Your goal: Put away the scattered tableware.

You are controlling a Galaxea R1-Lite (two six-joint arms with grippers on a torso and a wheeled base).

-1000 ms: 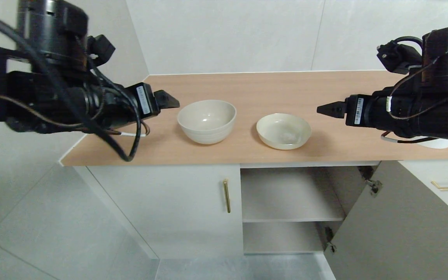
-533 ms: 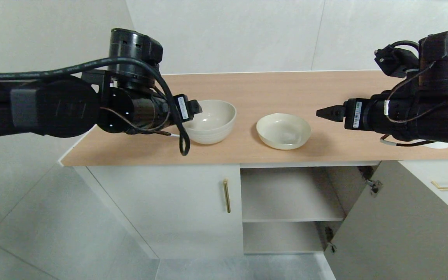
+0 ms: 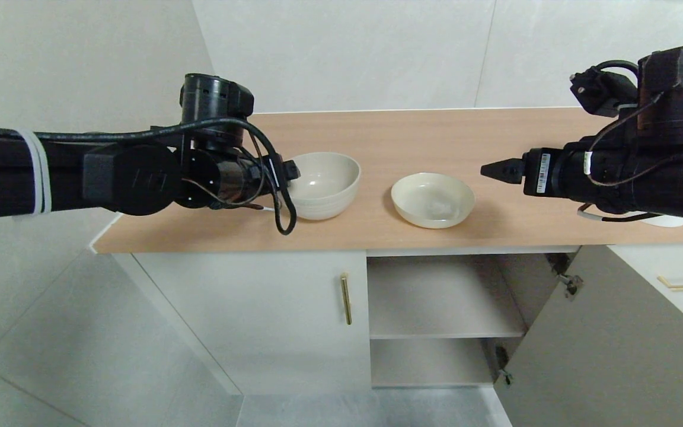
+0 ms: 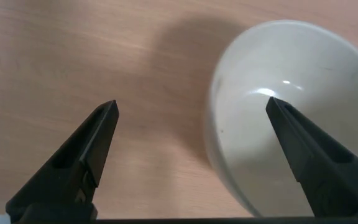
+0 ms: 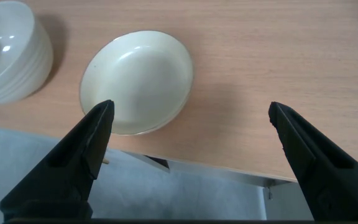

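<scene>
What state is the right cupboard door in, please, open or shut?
Open: the door is swung outward on its hinges, showing the shelves inside.

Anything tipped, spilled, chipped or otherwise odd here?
Nothing stands out. The deep bowl and the shallow bowl sit upright, intact and apart on the counter, with no spill. The left hand, open, straddles the deep bowl's rim. The cabinet door below stands open.
</scene>
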